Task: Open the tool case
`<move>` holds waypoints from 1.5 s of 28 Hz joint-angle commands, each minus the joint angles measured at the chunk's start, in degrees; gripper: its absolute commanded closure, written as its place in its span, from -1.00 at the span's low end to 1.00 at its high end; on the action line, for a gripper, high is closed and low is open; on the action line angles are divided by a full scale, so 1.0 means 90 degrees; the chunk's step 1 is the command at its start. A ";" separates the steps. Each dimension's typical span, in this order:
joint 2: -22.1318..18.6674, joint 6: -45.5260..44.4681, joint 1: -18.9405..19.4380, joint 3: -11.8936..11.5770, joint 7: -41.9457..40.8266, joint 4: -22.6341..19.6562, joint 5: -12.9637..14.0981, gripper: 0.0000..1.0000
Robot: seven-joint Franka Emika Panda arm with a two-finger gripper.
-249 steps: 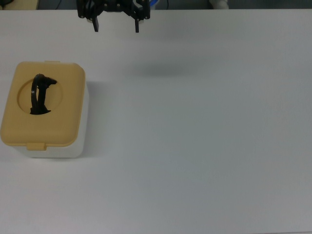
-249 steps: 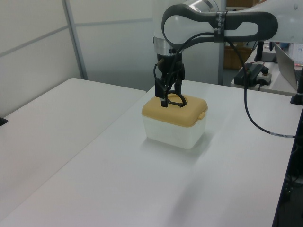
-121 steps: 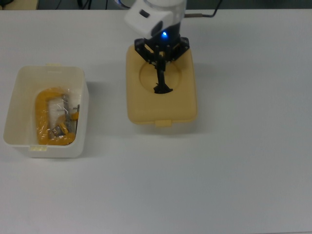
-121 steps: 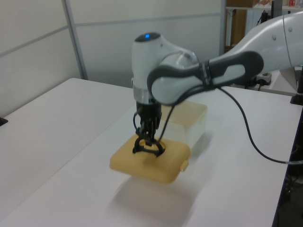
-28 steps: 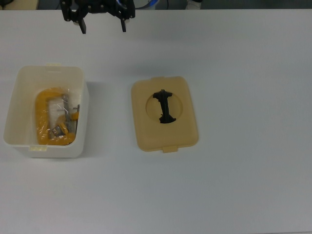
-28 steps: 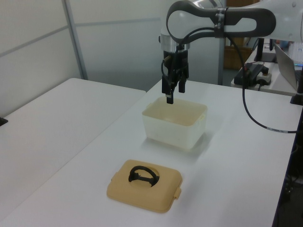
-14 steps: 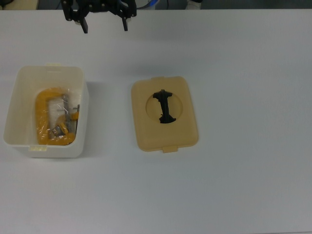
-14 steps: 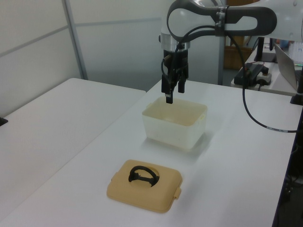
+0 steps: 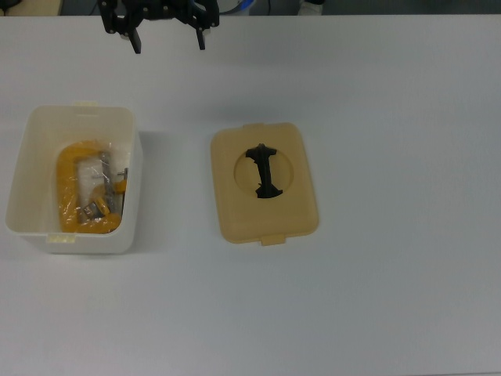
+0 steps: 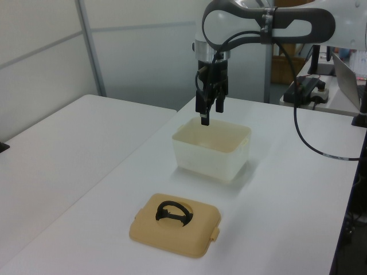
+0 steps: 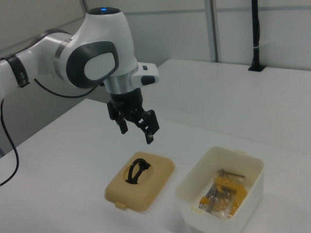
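Two parts for you: tub (image 9: 31, 157) at top view's 9 o'clock w/ yellow clamp (image 9: 74, 188) inside, lid (image 9: 264, 182) flat near centre. Gripper (image 9: 164, 43) at 12, jaws spread, empty.

Open white tool case (image 9: 31, 227), tan lid (image 9: 264, 211) lying apart beside it.

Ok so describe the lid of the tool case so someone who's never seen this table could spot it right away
On the white table, to the top view's right of the open white tub, a tan-yellow lid lies flat by itself. It is the only solid slab there: rounded corners, a round recess with a black folding handle, and nothing inside it.
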 commanded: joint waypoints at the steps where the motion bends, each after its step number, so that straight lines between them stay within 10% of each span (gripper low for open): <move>1: -0.0067 -0.0110 -0.0021 -0.0042 -0.0116 0.0019 0.0140 -1.00; 42: -0.0018 -0.0100 0.0008 0.0017 -0.0107 0.0136 0.0120 -1.00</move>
